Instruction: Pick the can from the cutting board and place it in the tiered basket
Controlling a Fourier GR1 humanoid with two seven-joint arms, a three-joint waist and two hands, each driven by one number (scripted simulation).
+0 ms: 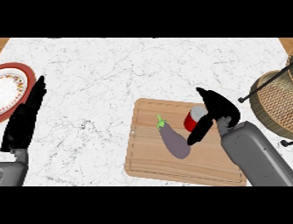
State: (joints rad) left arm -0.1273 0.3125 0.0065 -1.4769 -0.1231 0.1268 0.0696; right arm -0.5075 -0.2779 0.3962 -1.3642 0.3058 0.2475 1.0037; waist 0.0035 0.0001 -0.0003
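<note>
A red can with a grey top stands on the wooden cutting board, near its upper right part. My right hand is against the can's right side, thumb reaching down along its front and fingers stretched open past its far side, hiding part of it. The tiered basket, woven wicker in a black wire frame, stands at the right edge of the counter. My left hand rests open at the left, fingers up, next to a plate.
A purple eggplant with a green stem lies on the board just left of the can. A red-rimmed patterned plate sits at the far left. The marble counter stretches between them.
</note>
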